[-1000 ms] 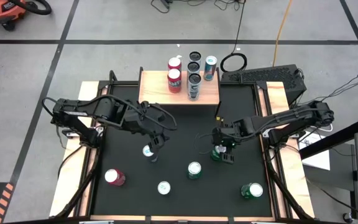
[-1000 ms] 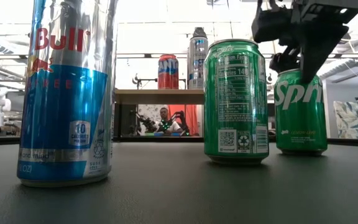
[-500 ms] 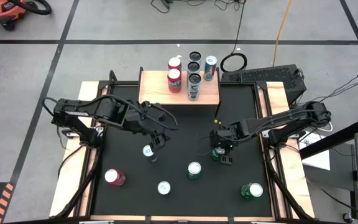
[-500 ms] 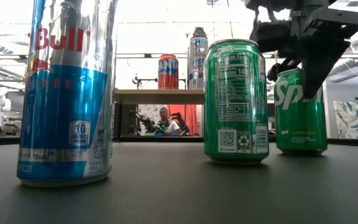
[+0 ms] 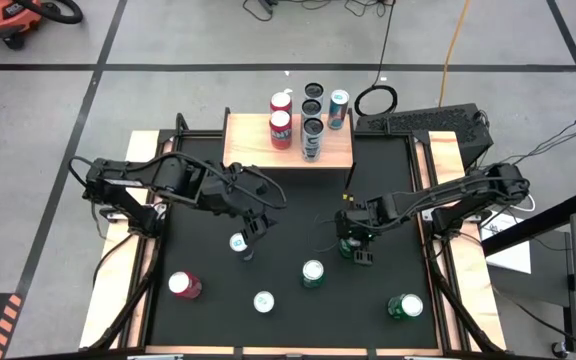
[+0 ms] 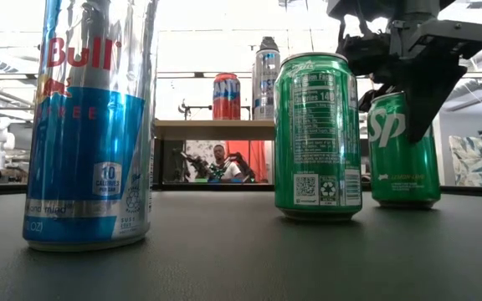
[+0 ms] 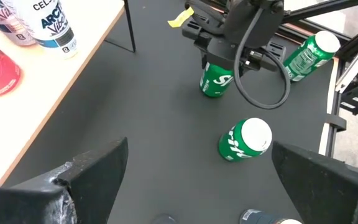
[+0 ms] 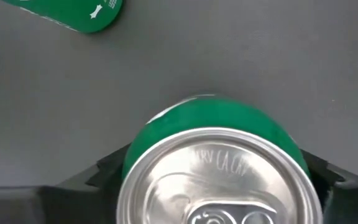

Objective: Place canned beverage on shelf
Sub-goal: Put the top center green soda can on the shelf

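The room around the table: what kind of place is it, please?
Probably a robotics lab or workshop. A grey floor marked with black tape lines, loose cables, and a red shop vacuum surround the black table.

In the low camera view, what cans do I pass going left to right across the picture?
Blue and silver Red Bull can → red can → tall silver can → green can → green Sprite can under the right gripper.

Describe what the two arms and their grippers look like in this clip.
Both arms are dark, nearly black, built of jointed segments on bases at the table's side edges. The left arm carries a looping black cable near its wrist; the right arm shows one too. The left gripper and right gripper each have two blocky, matte black fingers. No markings are legible.
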### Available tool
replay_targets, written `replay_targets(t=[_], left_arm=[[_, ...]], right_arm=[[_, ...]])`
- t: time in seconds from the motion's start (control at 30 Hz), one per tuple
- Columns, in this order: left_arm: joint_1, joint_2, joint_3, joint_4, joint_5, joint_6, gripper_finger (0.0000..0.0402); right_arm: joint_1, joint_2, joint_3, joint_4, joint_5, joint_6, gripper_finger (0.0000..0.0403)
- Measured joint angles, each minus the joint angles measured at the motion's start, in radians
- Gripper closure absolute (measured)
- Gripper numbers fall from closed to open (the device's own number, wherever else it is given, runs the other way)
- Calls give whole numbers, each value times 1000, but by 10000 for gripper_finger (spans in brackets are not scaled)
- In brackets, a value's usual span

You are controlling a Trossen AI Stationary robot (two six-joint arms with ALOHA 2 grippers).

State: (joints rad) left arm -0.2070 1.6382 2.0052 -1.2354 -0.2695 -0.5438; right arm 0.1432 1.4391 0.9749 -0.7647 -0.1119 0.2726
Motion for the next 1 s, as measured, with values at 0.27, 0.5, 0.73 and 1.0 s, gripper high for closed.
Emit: replay_targets(t=[0.27,0.5,0.73,1.0], left_arm=[[0,0,0,0,0,0,4],[0,0,0,0,-8,0,4],[0,0,0,0,-45,64,4],[12,0,0,37,-44,157,4]], right_arm=[[-1,-2,0,1,-12,1,122],[0,-31,33,-13,-27,3,123],[0,-51,117,-68,-24,3,123],[0,-51,239,-136,-24,3,123]])
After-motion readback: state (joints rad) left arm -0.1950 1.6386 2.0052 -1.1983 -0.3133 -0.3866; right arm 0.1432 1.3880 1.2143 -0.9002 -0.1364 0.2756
